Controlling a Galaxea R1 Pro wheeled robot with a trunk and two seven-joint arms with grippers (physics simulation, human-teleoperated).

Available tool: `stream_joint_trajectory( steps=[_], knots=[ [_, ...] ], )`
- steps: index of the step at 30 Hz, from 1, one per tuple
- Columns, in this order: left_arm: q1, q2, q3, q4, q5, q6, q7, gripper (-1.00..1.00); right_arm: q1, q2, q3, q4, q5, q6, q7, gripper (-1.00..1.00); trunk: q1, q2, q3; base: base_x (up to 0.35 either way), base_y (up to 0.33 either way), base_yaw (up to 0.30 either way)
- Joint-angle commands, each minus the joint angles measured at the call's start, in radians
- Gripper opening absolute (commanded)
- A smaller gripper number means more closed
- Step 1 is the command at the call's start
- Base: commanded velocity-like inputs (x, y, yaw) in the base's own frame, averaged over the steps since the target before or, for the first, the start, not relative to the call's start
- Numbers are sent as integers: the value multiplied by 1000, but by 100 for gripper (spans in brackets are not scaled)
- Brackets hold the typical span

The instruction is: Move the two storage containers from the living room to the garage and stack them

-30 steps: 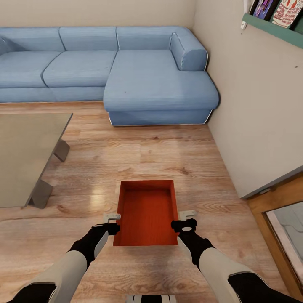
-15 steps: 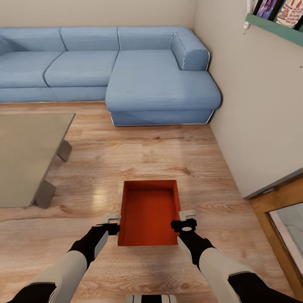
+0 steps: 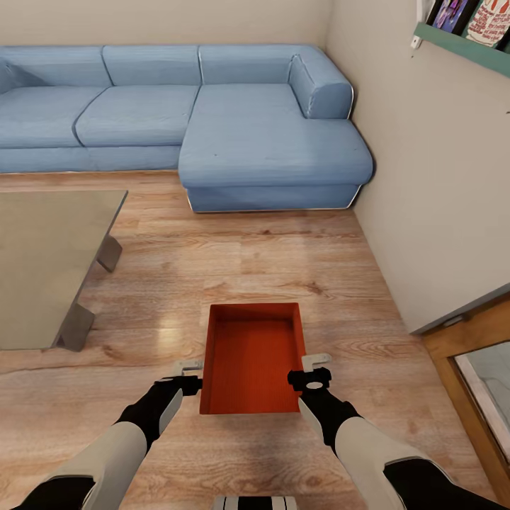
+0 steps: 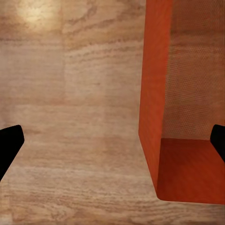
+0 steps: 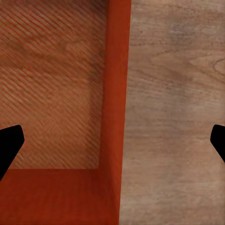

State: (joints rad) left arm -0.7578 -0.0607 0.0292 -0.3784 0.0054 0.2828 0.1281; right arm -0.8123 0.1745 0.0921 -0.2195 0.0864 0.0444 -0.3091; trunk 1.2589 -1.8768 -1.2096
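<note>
Down near the bottom of the head view, a red-orange storage container (image 3: 253, 358) sits between the robot's two arms, over the light wood floor (image 3: 283, 262). The left gripper (image 3: 186, 375) is at the box's left wall, close to the near corner, and the right gripper (image 3: 313, 370) is at its right wall. Whether they touch the box or press on it cannot be told from up here. A big blue sofa (image 3: 212, 120) stands far back against the wall. A low table (image 3: 42, 262) with a flat grey top is off to the left. A pale wall (image 3: 425, 177) runs along the right side, with a green shelf (image 3: 460, 46) high up and a wooden door frame (image 3: 467, 340) lower down. From the left wrist view, the container (image 4: 154, 108) shows one tall wall and some of its inside, with the wood floor (image 4: 70, 93) beside it. The two black fingertips (image 4: 9, 143) sit far apart, one outside the wall and one over the inside, so the jaws are wide open around it. From the right wrist view, the container (image 5: 115, 93) wall runs up the middle, with floor (image 5: 178, 93) on one side. Its black fingertips (image 5: 9, 140) are spread wide too, one on each side of that wall.
</note>
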Motion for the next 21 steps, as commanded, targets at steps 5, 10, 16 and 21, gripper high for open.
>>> stream_joint_trajectory(
  steps=[5,10,16,21],
  knots=[
    [0,-1,3,-2,1,6,3,100,-1,0,5,0,9,5,-5,100,0,0,-1,0,-18,0],
    [0,1,3,-2,1,6,3,100,-1,0,5,0,9,5,-5,100,0,0,-1,0,-42,0],
    [0,0,3,-2,1,5,3,100,-1,0,6,0,9,5,-5,100,0,0,-1,0,-6,0],
    [0,-2,2,-1,0,-31,2,100,-1,0,11,0,9,5,-5,100,0,0,-1,0,0,0]
  ],
)
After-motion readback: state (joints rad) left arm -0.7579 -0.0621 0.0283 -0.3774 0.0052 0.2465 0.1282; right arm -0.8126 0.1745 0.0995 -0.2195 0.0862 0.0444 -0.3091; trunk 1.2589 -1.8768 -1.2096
